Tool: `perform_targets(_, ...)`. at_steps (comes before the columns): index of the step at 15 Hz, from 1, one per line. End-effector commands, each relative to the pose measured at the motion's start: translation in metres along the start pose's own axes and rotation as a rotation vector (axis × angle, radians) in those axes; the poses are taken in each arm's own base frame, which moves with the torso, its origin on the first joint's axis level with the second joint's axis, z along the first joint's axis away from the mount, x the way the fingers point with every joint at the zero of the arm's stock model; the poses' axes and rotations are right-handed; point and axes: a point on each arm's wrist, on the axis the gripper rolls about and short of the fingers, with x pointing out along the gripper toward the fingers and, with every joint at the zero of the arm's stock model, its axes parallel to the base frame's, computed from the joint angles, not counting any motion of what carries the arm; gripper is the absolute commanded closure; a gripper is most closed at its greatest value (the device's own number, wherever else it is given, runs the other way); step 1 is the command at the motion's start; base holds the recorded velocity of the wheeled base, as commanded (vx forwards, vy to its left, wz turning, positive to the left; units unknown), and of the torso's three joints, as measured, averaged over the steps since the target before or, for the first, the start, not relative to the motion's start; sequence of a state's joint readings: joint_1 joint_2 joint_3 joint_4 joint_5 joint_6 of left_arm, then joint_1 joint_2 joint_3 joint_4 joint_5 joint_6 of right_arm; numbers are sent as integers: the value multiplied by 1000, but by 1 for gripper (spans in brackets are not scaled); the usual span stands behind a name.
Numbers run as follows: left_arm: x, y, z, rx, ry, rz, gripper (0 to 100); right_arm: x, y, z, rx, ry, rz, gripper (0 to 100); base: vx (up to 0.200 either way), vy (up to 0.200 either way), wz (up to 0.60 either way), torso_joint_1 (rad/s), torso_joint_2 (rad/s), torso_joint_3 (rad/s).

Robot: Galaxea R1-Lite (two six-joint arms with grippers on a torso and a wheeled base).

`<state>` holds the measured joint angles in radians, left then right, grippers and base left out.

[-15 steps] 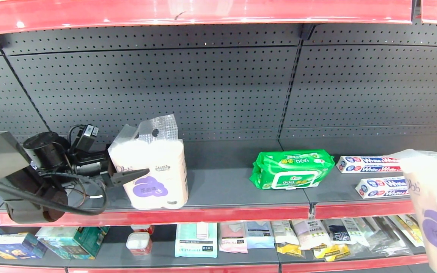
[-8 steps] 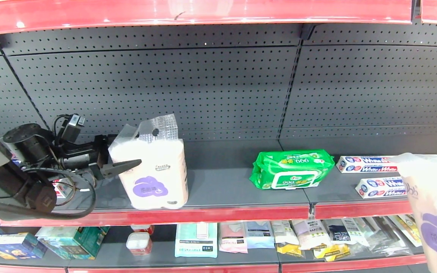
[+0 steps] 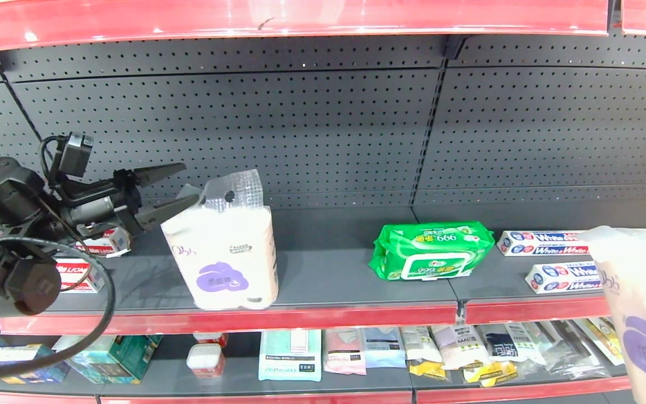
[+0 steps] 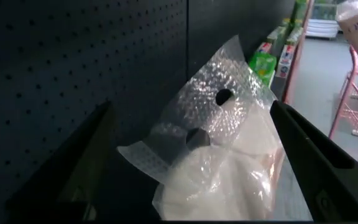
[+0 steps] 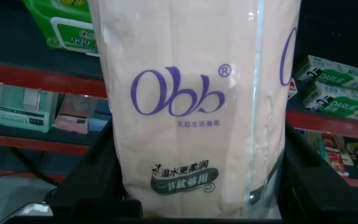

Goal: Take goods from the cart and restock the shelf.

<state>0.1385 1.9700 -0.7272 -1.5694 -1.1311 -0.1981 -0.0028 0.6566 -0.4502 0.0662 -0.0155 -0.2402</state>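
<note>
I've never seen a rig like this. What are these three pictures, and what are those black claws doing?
It's a two-armed robot restocking a shop shelf. The wide picture comes from a camera on its head; the other two come from cameras on its wrists. The claws are its grippers. The left gripper is open, by the top of a tissue pack standing on the shelf. The right gripper clamps a second pack. Green wipes and toothpaste boxes also lie on the shelf.

A shop: red-edged pegboard shelves (image 3: pixel 328 269) stocked with wipes (image 3: pixel 432 251), toothpaste boxes (image 3: pixel 541 243) and tissue packs (image 3: pixel 227 258).
</note>
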Motion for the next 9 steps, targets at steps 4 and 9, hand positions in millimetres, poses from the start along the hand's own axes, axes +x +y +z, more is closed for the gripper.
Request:
perform_targets(4, -9, -24, 35, 28, -77, 175, 0, -4, 0, 0, -1, -18, 0, 100, 0, 0, 0, 0, 0, 0)
perform_targets(9, -26, -27, 42, 39, -121, 406, 0, -12, 2, -6, -12, -53, -1, 100, 0, 0, 0, 0, 0, 0)
